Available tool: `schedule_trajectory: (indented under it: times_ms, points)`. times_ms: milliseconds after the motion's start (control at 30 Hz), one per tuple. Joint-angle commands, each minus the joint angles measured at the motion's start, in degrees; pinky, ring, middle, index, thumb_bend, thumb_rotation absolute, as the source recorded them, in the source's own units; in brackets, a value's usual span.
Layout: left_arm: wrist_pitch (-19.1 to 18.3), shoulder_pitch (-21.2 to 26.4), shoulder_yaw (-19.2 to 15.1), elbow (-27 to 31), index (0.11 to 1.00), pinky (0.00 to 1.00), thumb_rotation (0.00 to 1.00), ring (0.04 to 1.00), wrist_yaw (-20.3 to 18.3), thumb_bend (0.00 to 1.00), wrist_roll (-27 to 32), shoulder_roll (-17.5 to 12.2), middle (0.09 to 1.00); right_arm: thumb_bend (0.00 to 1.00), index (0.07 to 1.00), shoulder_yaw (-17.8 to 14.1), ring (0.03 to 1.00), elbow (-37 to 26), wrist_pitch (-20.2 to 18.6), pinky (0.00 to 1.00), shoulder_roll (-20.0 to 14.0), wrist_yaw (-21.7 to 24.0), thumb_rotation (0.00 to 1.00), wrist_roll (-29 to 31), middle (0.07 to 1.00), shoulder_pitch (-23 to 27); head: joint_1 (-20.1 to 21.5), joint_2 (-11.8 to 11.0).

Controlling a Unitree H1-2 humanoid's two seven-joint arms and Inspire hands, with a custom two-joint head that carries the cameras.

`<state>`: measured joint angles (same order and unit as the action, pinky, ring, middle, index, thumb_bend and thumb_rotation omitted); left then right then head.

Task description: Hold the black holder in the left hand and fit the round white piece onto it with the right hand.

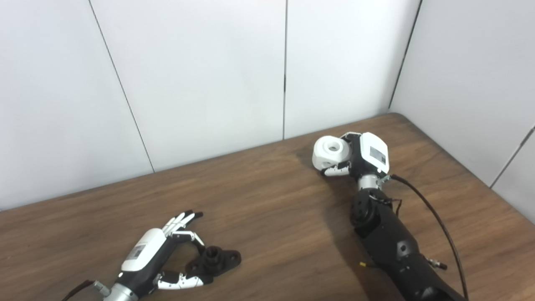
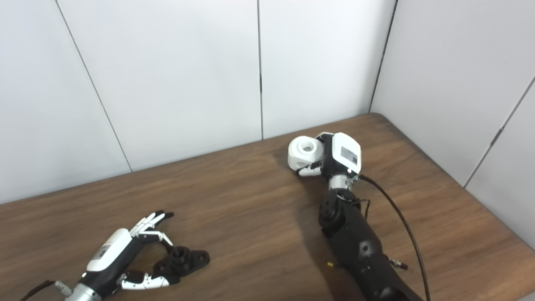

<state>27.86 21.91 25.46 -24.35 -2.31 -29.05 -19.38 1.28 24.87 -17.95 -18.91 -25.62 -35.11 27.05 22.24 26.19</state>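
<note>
The black holder [image 1: 214, 260] lies flat on the wooden table [image 1: 267, 209] near its front left edge, a short collar standing up from its middle and a flange ear pointing right; it is not yet lifted. The left hand [image 1: 165, 255] brackets it with fingers spread above and thumb reaching in below, apparently touching its near edge and closed on it with the bent index finger, so this hand holds it. The likeliest trouble, I judge, is that a grip on the flange alone lets it tip when the other piece presses down. The round white piece [image 1: 331, 153], bore facing up, sits well apart at the far right, clasped in the right hand [image 1: 355, 161], whose fingers curl beneath it. That grasp looks shallow, and the piece could rotate during carrying, leaving the bore misaligned with the collar. The right forearm stretches far across the table, wrist bent leftward
</note>
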Motion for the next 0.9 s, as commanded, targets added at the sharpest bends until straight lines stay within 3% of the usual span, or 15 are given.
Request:
schedule_trajectory:
  times_ms: [0, 167, 367, 533, 867]
  points:
    - [-1.0, -5.7, 1.1, -3.5, 0.484, 1.0, 0.06, 1.0, -0.4, 0.52, -1.4, -1.8, 0.955, 0.51, 0.482, -0.7, 0.683, -2.1, 3.0, 0.58, -0.1, -1.9, 0.14, 0.7, 0.694, 1.8, -0.4, 0.3]
    - [-1.1, -5.5, 1.1, -3.6, 0.484, 1.0, 0.06, 1.0, -0.2, 0.52, -2.1, -1.1, 0.953, 0.52, 0.48, -2.6, 0.658, -6.4, 5.5, 0.55, 1.8, -0.4, 0.14, 5.5, 0.667, 0.6, -2.0, 0.9]
    - [-1.8, -5.4, 0.8, -3.2, 0.484, 1.0, 0.06, 1.0, -0.6, 0.52, -2.7, -0.1, 0.957, 0.52, 0.48, -1.7, 0.71, -18.8, -1.7, 0.65, 3.0, 10.8, 0.14, 10.0, 0.684, -1.7, -4.8, 1.6]
    - [-3.6, -5.4, 0.2, -2.7, 0.484, 1.0, 0.06, 1.0, 0.0, 0.52, -4.4, 0.9, 0.954, 0.52, 0.48, 1.8, 0.725, -27.9, -7.5, 0.68, 2.8, 18.6, 0.13, 8.4, 0.693, -3.0, -6.8, 2.4]
    - [-5.0, -5.3, -0.2, -3.2, 0.483, 1.0, 0.06, 1.0, 0.3, 0.52, -5.6, 2.4, 0.959, 0.52, 0.479, 7.4, 0.718, -38.3, -8.5, 0.66, 4.1, 26.7, 0.13, 5.1, 0.692, -5.2, -11.2, 3.8]
